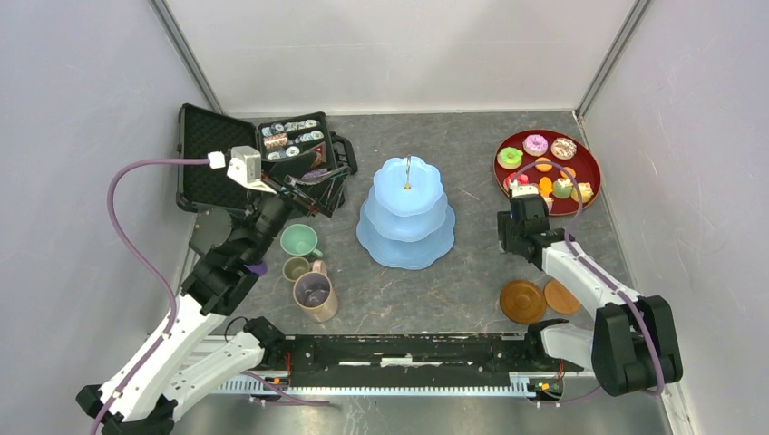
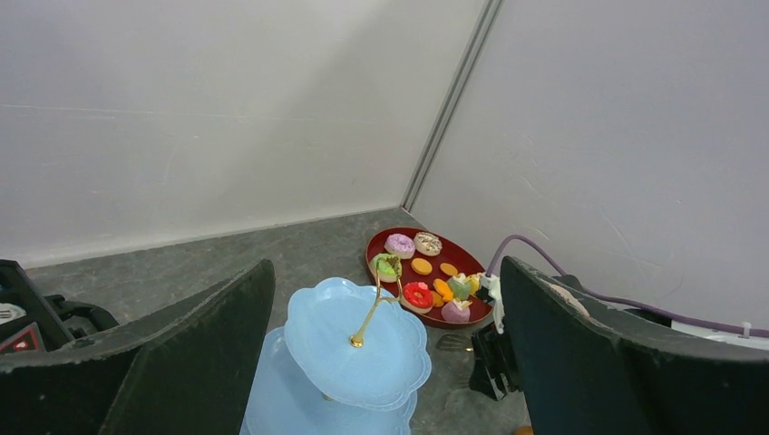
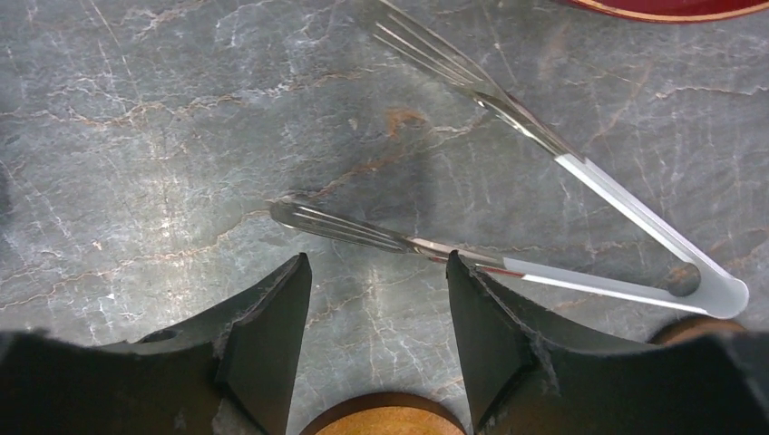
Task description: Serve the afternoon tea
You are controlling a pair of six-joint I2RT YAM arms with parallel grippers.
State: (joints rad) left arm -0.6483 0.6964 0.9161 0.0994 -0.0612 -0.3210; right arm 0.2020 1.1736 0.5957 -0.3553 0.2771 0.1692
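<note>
Black right fingers [image 3: 263,335] apart beside tongs [image 3: 626,208]

On my grey table [image 1: 453,299] I see a blue cake stand [image 1: 405,213], three cups [image 1: 315,295], two coasters [image 1: 522,301], red tray [image 1: 594,161], black case [image 1: 213,159] and tongs [image 3: 626,207].

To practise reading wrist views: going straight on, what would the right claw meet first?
The right claw would probably meet the metal tongs, lower arm first, on the table; depth unclear.
</note>
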